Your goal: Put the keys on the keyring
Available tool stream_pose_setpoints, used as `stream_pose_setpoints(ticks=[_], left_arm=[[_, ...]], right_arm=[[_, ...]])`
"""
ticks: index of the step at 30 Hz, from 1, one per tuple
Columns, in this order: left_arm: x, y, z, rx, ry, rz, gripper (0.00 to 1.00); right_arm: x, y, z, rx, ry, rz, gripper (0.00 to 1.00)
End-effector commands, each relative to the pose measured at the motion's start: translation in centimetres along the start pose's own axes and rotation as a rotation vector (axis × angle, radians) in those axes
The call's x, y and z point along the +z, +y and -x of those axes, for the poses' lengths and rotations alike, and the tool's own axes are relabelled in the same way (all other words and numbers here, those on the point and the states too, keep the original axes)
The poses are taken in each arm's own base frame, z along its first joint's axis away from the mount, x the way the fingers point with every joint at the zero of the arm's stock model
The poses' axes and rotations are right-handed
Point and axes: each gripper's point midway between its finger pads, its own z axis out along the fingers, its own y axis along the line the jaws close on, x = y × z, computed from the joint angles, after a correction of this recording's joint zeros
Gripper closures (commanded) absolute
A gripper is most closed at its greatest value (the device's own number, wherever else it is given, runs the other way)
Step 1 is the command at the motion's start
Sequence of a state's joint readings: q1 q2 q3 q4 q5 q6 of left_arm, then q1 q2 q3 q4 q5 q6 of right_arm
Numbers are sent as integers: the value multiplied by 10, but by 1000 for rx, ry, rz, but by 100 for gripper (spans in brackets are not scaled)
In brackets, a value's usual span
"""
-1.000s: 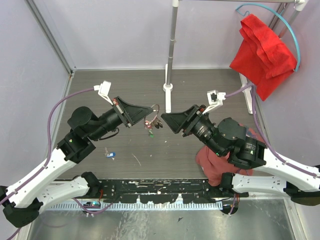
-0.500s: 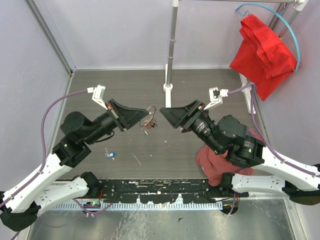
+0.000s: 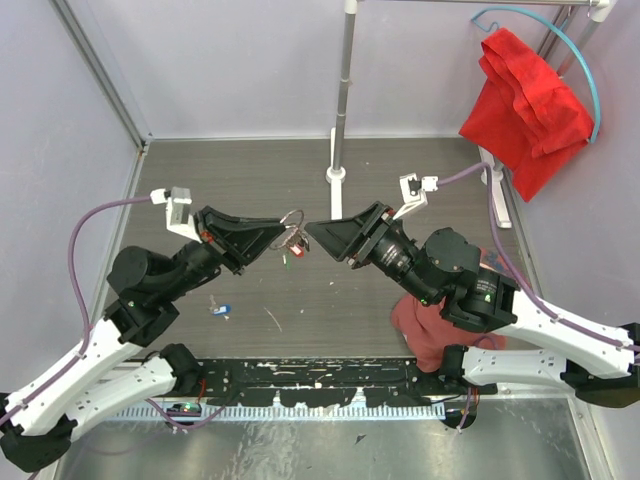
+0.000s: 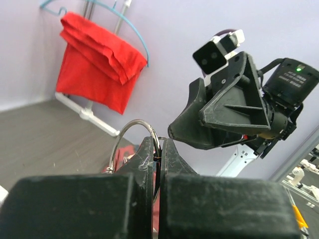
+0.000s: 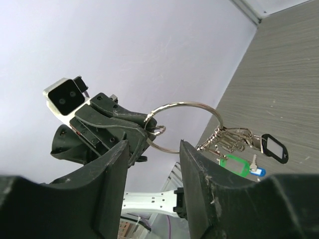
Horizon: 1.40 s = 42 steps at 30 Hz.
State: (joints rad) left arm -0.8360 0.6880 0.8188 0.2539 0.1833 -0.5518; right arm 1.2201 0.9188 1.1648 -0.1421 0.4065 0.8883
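Note:
My left gripper (image 3: 283, 232) is shut on the keyring (image 3: 292, 217), a silver wire loop held up above the table. In the left wrist view the keyring (image 4: 130, 127) arches out from between the closed fingertips (image 4: 149, 149). Several keys (image 5: 229, 138) hang bunched from the keyring (image 5: 199, 104), with a green tag (image 5: 234, 165) and a black tag (image 5: 274, 148) below them. My right gripper (image 5: 154, 144) is open and points at the loop from the right, a little short of it. One blue-headed key (image 3: 221, 310) lies apart on the table at the left.
A grey metal pole on a long white foot (image 3: 337, 175) stands just behind the two grippers. A red cloth (image 3: 525, 100) hangs on a hanger at the back right. A dark red cloth (image 3: 420, 325) lies under the right arm.
The left gripper has lifted and swung back to the left with the ring and its keys. The right gripper has followed it leftward, staying close to the loop.

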Motion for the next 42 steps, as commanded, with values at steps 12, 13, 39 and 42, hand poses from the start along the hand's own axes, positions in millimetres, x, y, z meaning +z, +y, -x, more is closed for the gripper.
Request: stream_pose_setpoints(ticks=[12, 13, 39, 42], left_arm=[[-12, -26, 35, 128, -139, -106, 100], [-13, -26, 35, 131, -140, -107, 100], [-10, -31, 29, 163, -109, -149, 100], [-10, -31, 29, 167, -107, -152, 100]], right_arm=[[12, 42, 8, 234, -21, 129, 55], [13, 42, 7, 247, -16, 129, 55], [22, 42, -3, 279, 11, 123, 74], [22, 41, -3, 281, 9, 119, 78]])
